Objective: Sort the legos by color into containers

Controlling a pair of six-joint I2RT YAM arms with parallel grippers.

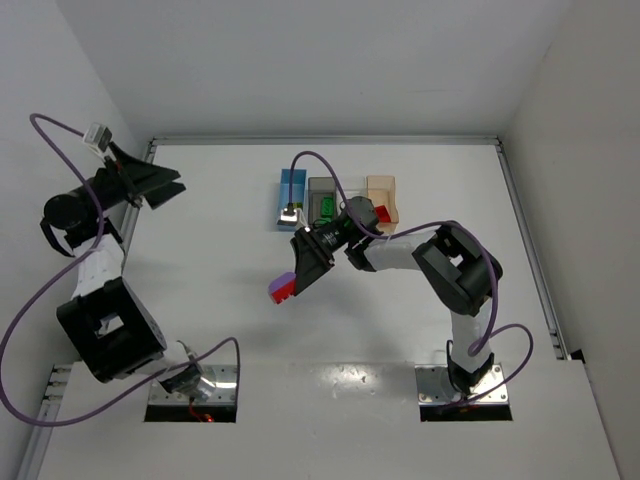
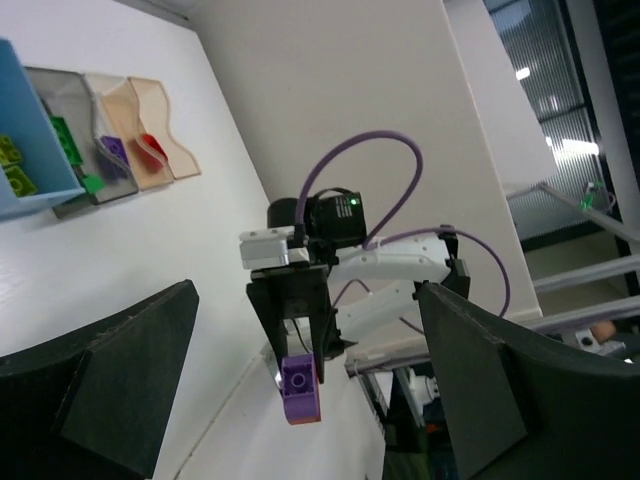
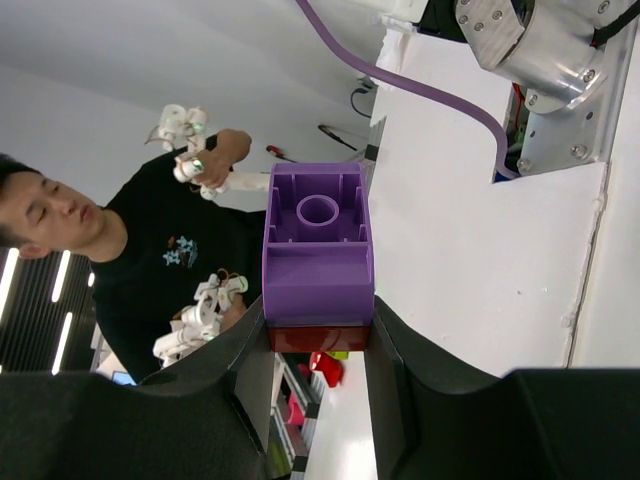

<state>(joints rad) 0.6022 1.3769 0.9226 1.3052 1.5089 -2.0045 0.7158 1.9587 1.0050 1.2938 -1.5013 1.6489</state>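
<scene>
Purple on red is what I have left: the purple brick [image 3: 318, 245] is pressed onto the red brick [image 3: 318, 338]. The right gripper [image 3: 318, 340] is clamped tight on the pair at its red end and holds it near the middle of the table [image 1: 230, 250], lifted off the surface as far as I can judge. The pair hangs at about 6 o'clock from the row of bins. That row sits at the table's 12 o'clock and holds only a few bricks. The blue bin [image 2: 35, 120] has yellow-green bricks [image 2: 15, 165], the grey bin [image 2: 60, 95] has dark green bricks [image 2: 65, 135], the clear bin [image 2: 100, 110] has a sorted purple brick [image 2: 112, 150], and the orange bin [image 2: 165, 120] has a sorted red brick [image 2: 150, 148]. I see no loose bricks on the table from above, so I reckon this joined pair is the last of it. It has to be split before either half can go in. My left gripper [image 1: 165, 190] is out at the table's 10 o'clock, well apart from the pair, jaws spread wide with nothing in them, facing the pair. From above, the right wrist and its purple cable [image 1: 320, 160] lie across the bins and hide most of the clear one. A person [image 3: 150, 260] in a black shirt stands beyond the table edge, well out of reach.
</scene>
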